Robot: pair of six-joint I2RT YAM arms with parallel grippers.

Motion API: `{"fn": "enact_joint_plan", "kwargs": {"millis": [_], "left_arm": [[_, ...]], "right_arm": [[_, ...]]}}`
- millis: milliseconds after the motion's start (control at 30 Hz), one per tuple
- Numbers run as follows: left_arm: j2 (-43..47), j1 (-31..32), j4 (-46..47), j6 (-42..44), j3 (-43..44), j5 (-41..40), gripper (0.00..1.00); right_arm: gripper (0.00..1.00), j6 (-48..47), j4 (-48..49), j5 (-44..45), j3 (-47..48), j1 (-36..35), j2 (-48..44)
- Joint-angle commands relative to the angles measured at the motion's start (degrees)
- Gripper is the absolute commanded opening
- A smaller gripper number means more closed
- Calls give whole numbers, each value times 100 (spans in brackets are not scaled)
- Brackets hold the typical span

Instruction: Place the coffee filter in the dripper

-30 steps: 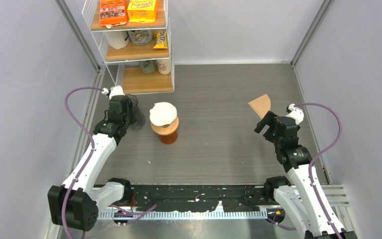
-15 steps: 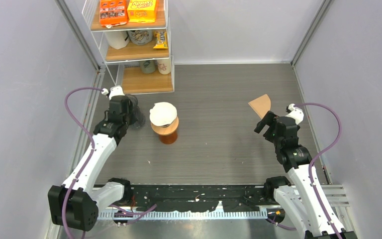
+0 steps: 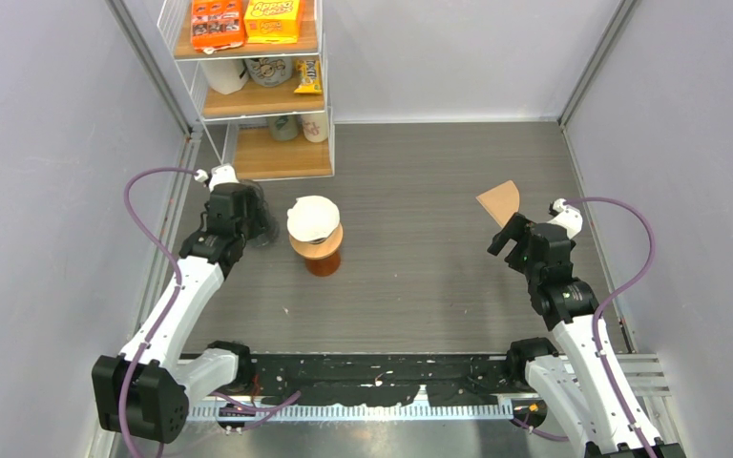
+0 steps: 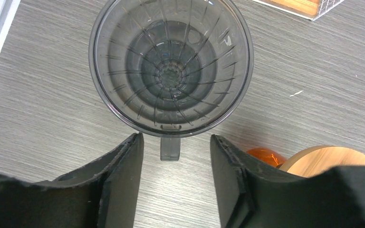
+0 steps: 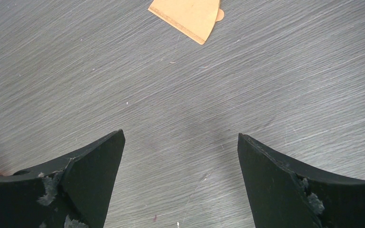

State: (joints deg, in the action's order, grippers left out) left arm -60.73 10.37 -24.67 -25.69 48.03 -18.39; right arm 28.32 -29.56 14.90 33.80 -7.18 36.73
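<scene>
- Left hand (image 4: 176, 139) spread, straddling handle (image 4: 169, 151) of dripper (image 4: 171, 66), no contact.
- Right hand (image 5: 180, 136) spread wide above worktop (image 5: 171, 95); coffee filter (image 5: 187, 14) flat, top of wrist view.

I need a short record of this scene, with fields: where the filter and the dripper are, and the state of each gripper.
coffee filter: brown, flat on the table, ahead of the right gripper, untouched
dripper: dark clear plastic, upright, empty
left gripper: open, fingers either side of the dripper's handle, not touching it
right gripper: open, holding nothing
task step: filter not yet in dripper
</scene>
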Motion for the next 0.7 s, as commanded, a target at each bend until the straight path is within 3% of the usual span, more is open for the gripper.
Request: {"fn": "enact_joint_plan", "kwargs": {"millis": [0, 133, 167, 400, 667], "left_arm": [[190, -35, 85, -69, 152, 34, 64], [518, -33, -78, -170, 139, 84, 96], [634, -35, -123, -198, 129, 88, 99], [1733, -35, -438, -383, 138, 282, 99], [2875, -35, -294, -409, -236, 1121, 100]], "right_arm": [[95, -73, 213, 42, 91, -8, -76], [95, -33, 183, 119, 105, -12, -87], [95, -26, 171, 154, 108, -7, -96], [95, 63, 130, 282, 105, 1, -95], [96, 87, -55, 380, 302, -3, 221]]}}
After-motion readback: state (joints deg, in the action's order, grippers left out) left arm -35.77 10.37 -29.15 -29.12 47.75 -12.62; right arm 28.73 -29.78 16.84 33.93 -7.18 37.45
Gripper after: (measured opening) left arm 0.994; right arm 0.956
